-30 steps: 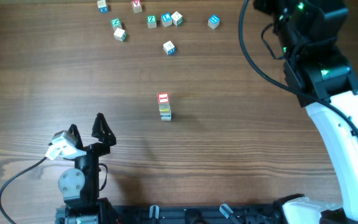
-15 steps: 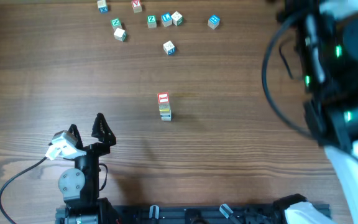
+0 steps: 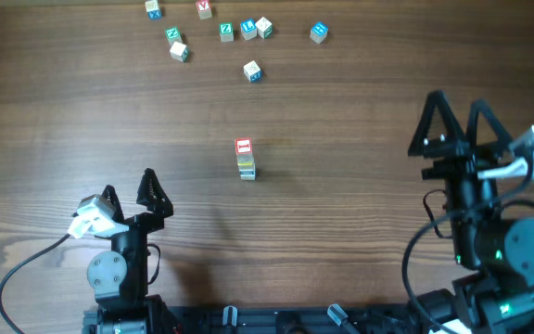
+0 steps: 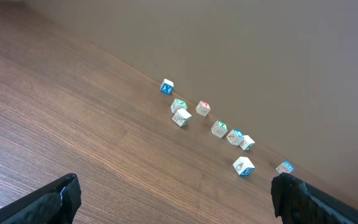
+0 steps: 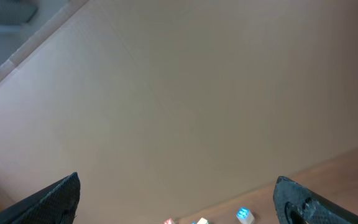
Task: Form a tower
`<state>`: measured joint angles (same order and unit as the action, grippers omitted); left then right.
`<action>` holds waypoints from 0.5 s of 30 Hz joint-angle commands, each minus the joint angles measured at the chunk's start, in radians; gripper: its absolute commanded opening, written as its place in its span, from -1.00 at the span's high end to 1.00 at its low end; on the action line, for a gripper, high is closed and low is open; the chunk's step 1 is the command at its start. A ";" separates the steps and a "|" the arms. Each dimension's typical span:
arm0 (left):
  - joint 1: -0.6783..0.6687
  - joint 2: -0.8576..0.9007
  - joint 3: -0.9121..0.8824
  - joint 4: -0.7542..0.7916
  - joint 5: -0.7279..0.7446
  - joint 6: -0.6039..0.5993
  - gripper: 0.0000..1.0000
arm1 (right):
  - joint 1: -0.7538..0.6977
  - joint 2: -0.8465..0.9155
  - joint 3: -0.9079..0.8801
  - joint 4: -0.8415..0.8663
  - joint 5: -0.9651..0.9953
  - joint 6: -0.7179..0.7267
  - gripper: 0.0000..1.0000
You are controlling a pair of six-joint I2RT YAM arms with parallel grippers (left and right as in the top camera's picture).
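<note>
The tower (image 3: 245,160) stands mid-table, a narrow stack of pale letter cubes with a red-faced cube on top and a yellow-faced one beneath. My left gripper (image 3: 128,183) sits open at the front left, well short of the tower, nothing between its fingers. At the front right my right gripper (image 3: 456,102) is open and empty too, its fingers pointing toward the table's far edge. Neither wrist view shows the tower. The left gripper (image 4: 176,205) looks out over wood and scattered letter cubes. The right gripper (image 5: 179,202) faces mostly the wall.
Several loose letter cubes lie scattered along the far edge, from a blue one (image 3: 154,9) to another blue one (image 3: 318,32), with one (image 3: 252,70) nearer the middle. The left wrist view shows them as a diagonal row (image 4: 219,129). A blue cube (image 5: 244,215) peeks in at the bottom of the right wrist view.
The right arm has swung back from the far right corner to the front right, gripper open. The left arm and the tower have not moved.
</note>
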<state>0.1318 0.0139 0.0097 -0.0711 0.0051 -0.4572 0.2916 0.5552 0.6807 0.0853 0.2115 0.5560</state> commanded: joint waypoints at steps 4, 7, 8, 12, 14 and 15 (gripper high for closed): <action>-0.005 -0.008 -0.004 -0.003 -0.006 0.008 -1.00 | 0.001 -0.169 -0.191 0.035 0.014 -0.003 -0.99; -0.005 -0.008 -0.004 -0.003 -0.006 0.008 -1.00 | 0.001 -0.261 -0.291 0.038 0.014 -0.003 -0.99; -0.005 -0.008 -0.004 -0.003 -0.006 0.008 -1.00 | 0.001 -0.287 -0.319 0.042 0.014 -0.003 -1.00; -0.005 -0.008 -0.004 -0.003 -0.006 0.008 -1.00 | 0.001 -0.373 -0.405 0.060 0.014 -0.003 -0.99; -0.005 -0.008 -0.004 -0.003 -0.006 0.008 -1.00 | 0.001 -0.424 -0.444 0.063 0.014 -0.003 -0.99; -0.005 -0.008 -0.004 -0.003 -0.006 0.008 -1.00 | 0.001 -0.439 -0.456 0.068 0.013 -0.004 -0.99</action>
<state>0.1318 0.0139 0.0097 -0.0711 0.0051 -0.4572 0.2916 0.1810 0.2710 0.1402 0.2115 0.5560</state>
